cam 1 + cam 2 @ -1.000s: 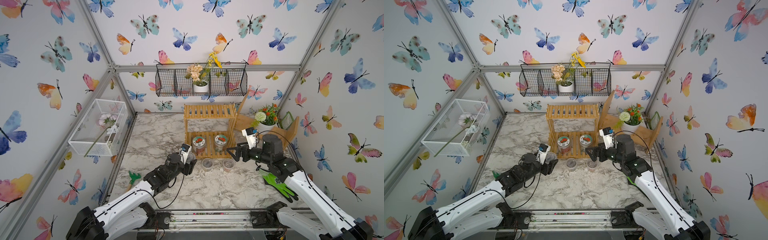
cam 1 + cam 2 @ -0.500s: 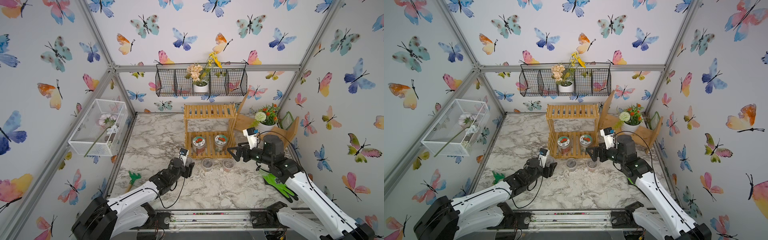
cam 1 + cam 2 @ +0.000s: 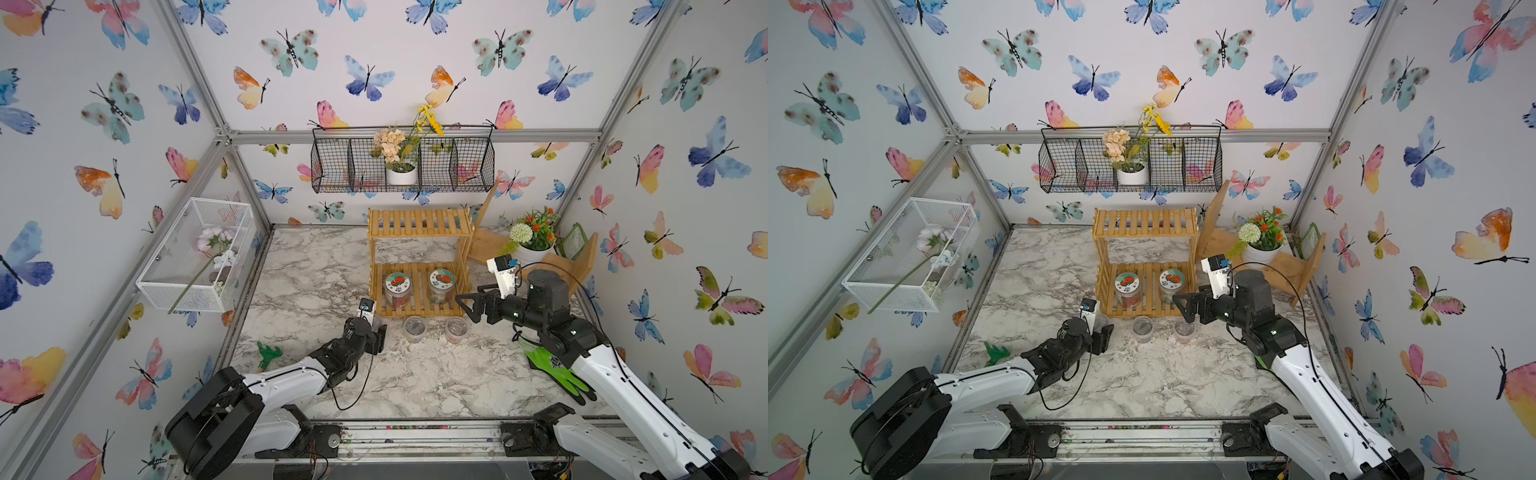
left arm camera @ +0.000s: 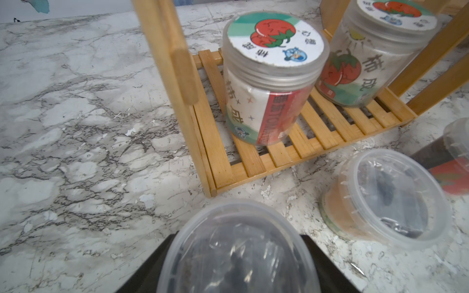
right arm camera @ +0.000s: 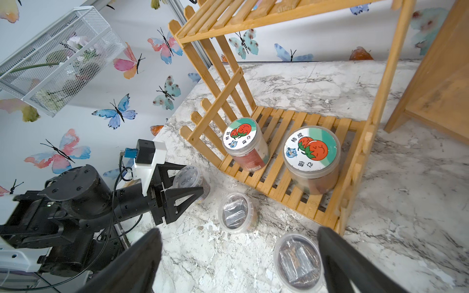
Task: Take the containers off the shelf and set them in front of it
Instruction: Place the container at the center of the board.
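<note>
The yellowish slatted shelf stands at the back. Two jars with red-picture lids sit on its lower tier, one on the left and one on the right. Two small clear cups stand on the marble just in front, a left cup and a right cup. My left gripper is shut on a third cup, low over the marble by the shelf's front left corner. My right gripper hangs open and empty above the right cup.
A green glove lies under the right arm. A small green tool lies at the left edge. A plank shelf with a flower pot stands right of the slatted shelf. A white mesh box and a black wire basket hang on the walls.
My left arm has sunk lower and drawn slightly back from the shelf, with the cup still gripped. The right arm has barely shifted.
</note>
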Motion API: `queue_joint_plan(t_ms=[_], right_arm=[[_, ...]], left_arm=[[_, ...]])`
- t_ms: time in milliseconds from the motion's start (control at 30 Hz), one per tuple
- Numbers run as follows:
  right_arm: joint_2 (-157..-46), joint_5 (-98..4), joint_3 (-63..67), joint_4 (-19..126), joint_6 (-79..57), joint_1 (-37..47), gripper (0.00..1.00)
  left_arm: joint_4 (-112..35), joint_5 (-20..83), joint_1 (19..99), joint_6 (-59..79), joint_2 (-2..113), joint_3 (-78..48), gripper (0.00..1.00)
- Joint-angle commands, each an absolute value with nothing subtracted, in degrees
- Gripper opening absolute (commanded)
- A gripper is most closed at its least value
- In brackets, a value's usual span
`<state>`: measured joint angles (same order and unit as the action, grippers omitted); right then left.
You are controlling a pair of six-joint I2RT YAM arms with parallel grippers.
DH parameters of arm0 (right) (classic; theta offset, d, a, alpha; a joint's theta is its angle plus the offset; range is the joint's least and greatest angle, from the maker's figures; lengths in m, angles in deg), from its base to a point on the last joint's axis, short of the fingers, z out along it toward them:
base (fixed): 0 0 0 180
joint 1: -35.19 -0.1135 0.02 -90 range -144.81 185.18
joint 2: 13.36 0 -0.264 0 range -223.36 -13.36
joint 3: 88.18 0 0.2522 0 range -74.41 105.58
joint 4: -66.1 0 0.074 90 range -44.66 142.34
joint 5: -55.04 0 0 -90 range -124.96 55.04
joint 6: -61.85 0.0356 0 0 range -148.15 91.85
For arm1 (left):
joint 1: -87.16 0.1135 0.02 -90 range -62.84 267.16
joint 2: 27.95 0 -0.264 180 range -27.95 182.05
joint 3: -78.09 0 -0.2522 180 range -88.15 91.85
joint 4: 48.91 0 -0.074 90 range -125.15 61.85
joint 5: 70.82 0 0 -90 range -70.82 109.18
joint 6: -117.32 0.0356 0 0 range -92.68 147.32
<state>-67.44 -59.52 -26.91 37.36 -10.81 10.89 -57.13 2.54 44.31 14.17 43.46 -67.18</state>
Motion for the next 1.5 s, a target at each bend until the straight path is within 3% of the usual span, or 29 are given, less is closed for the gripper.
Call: queue_joint_plan(t_ms=[0, 267, 900, 1467], right_arm=[[-66.5, -58.4, -27.2, 36.4, -11.3, 11.2, 0.98], [-66.3, -58.3, -27.1, 35.8, -11.6, 11.2, 0.98], [-66.9, -58.3, -26.7, 35.3, -12.0, 11.2, 0.98], [-73.7, -55.9, -20.5, 33.1, -12.6, 10.4, 0.98]], left_arm=[[-60.7, -0.6, 44.9, 13.7, 45.9, -66.9, 0.65], [-62.0, -1.2, 46.1, 13.7, 48.7, -66.3, 0.67], [-61.0, -2.4, 47.0, 12.7, 47.8, -66.7, 1.0], [-48.6, -2.2, 46.9, 17.5, 36.8, -61.4, 0.99]])
